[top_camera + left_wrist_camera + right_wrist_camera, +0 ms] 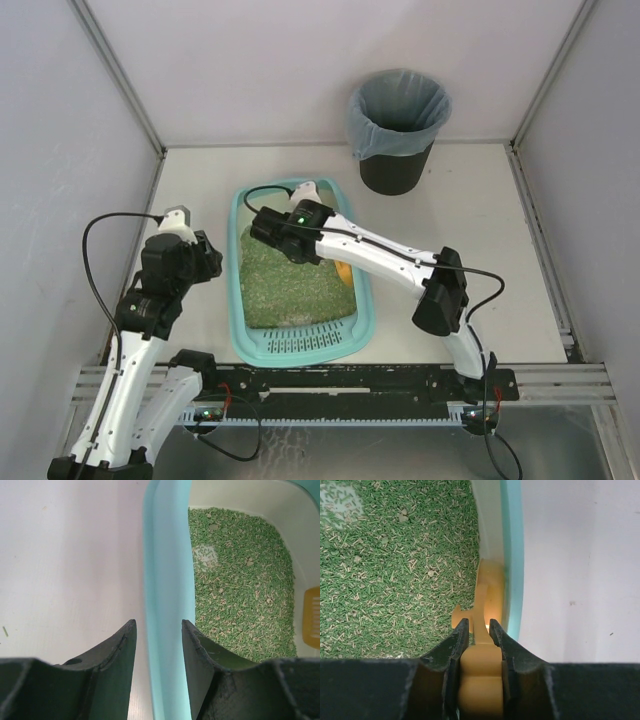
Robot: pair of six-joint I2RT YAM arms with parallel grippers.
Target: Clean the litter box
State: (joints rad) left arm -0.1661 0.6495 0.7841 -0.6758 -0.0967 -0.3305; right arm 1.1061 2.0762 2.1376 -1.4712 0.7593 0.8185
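Top external view, your stock as it stands.

- Litter box [238, 300]: on the table [480, 220], left of centre, grated end toward the near edge, green litter [290, 285] inside.
- Left pincer [158, 622]: part open at the box's left rim, one finger outside, one over the litter.
- Right pincer [479, 625]: pressed tight on the handle of the orange scoop [487, 587], which lies against the box's right wall.
- Bin [398, 130]: black, grey-blue bag, at the far edge, right of centre, close to the box.

Centre frame: teal litter box [300, 345] with green litter [285, 285], orange scoop [343, 272] under right arm [380, 258]; left arm [165, 275] alongside; black bin [397, 165] upper right.
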